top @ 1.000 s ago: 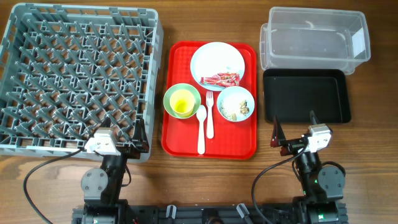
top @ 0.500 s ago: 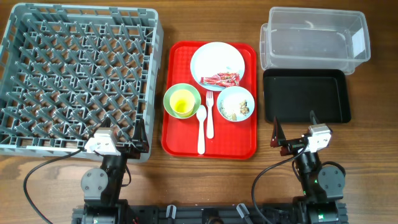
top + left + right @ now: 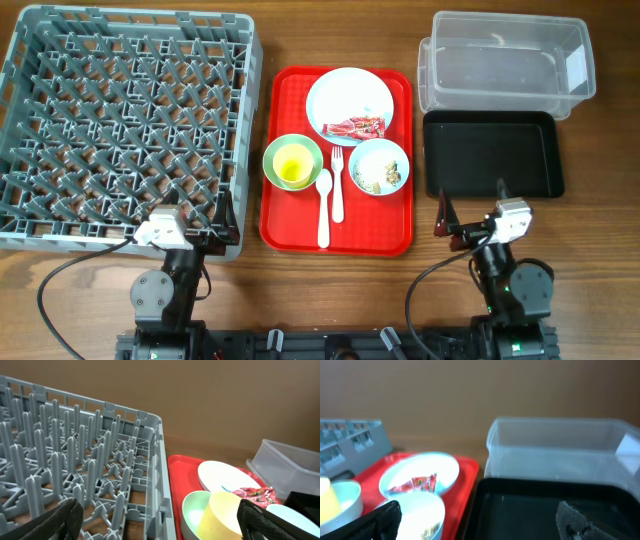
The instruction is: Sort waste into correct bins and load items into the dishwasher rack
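Observation:
The grey dishwasher rack [image 3: 246, 120] fills the left of the table. On a red tray [image 3: 290, 225] sit a white plate [image 3: 345, 95] holding a red wrapper [image 3: 355, 128], a green bowl [image 3: 272, 160] with a yellow cup [image 3: 293, 166] inside, a light blue bowl [image 3: 380, 166] with beige crumbs, a fork [image 3: 338, 190] and a spoon [image 3: 324, 210]. A clear tub [image 3: 505, 65] and a black tray [image 3: 490, 150] lie to the right. My left gripper [image 3: 200, 212] stands open at the rack's near corner. My right gripper [image 3: 472, 205] stands open before the black tray. Both hold nothing.
In the left wrist view the rack's pegs [image 3: 75, 460] rise on the left and the green bowl [image 3: 192, 510] sits close on the right. Bare wooden tabletop [image 3: 330, 285] runs along the near edge between the arms.

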{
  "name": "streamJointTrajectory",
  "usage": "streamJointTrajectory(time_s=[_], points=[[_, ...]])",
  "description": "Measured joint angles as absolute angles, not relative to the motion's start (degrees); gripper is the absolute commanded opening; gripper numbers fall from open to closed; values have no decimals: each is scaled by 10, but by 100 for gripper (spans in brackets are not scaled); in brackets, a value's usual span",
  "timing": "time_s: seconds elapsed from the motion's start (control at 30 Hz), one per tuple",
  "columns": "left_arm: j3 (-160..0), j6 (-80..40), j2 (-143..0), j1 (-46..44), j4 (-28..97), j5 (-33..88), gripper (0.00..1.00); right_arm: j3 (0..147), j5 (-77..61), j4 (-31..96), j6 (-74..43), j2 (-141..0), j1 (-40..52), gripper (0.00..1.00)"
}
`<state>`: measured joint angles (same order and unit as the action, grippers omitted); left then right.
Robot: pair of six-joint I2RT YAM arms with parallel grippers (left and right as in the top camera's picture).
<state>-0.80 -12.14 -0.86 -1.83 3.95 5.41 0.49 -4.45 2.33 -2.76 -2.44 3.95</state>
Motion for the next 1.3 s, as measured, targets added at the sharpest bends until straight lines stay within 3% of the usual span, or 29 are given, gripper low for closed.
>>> streamJointTrajectory(time_s=[0.2, 0.47, 1.0, 1.3], points=[[-20, -132, -38, -18, 65, 52, 100, 36, -44, 57, -34, -98, 39, 100], [-169, -132, -179, -18, 196, 47, 100, 208, -45, 130, -36, -293, 39, 100], [-559, -132, -553, -18, 522, 54, 100, 627, -143, 490, 29, -645, 39, 100], [-626, -132, -618, -18, 547, 69, 100, 670, -234, 341, 29, -680, 50, 97]])
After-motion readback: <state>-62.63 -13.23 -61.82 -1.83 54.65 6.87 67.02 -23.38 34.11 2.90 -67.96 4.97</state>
